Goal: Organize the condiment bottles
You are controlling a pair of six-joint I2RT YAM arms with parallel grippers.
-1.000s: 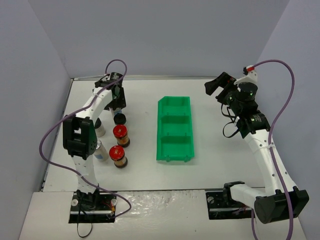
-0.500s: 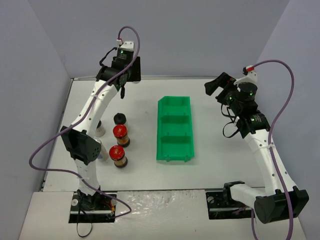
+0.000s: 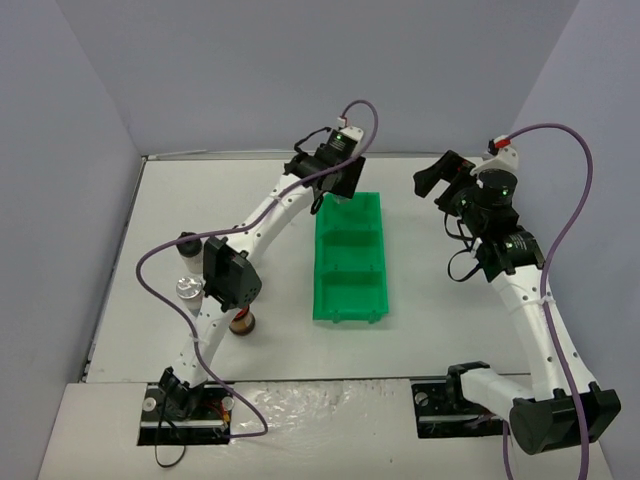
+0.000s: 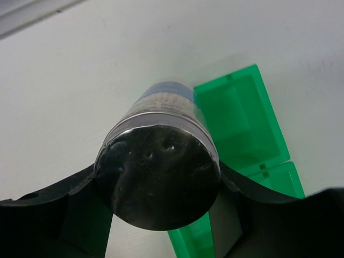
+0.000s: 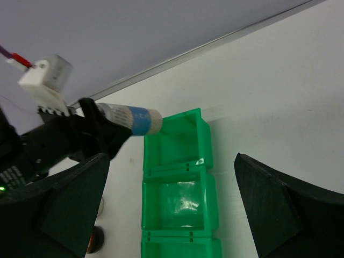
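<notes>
Pale-bodied with a blue band, the held jar sits clamped at its shiny cap by the left gripper, raised over the far compartment of the green bin, near that compartment's left wall. All three compartments show bare floors. At least four more jars stand left of the bin, beside the left arm's elbow: black-capped jar, silver-capped jar, brownish jar, partly hidden, and one mostly hidden behind the arm. The right gripper hangs right of the bin, fingers wide. Bare table lies between them.
</notes>
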